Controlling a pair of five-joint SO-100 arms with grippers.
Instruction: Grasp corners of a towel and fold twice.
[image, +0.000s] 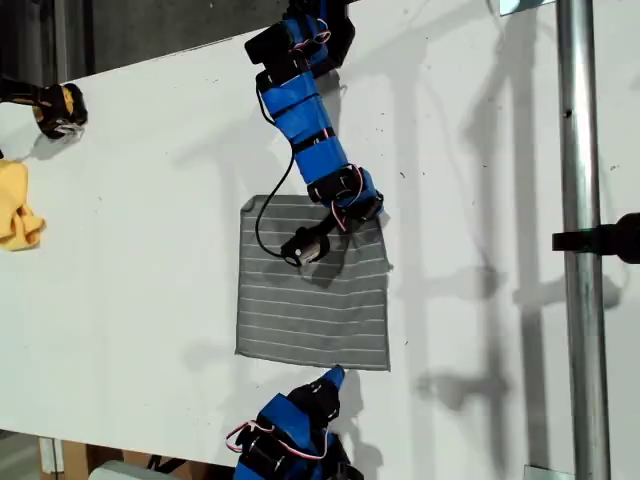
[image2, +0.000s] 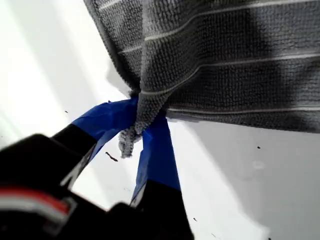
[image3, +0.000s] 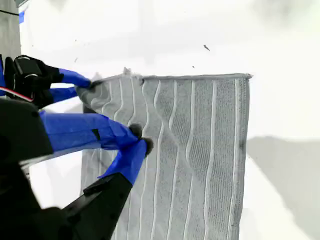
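white table (image: 150, 250); grey striped towel (image: 300, 310) lies flat on it. second gripper (image3: 142, 146) is closed, apparently pinching a pucker well inside the towel, away from any corner. first gripper (image2: 145, 127) is closed on a thin tuft of the towel's hem. risk: lifting may slip the tuft free or bunch the towel unevenly.

My first gripper (image2: 142, 132) jaws pinch towel (image2: 225, 65) corner (image2: 134, 131) w/ tip poking out.
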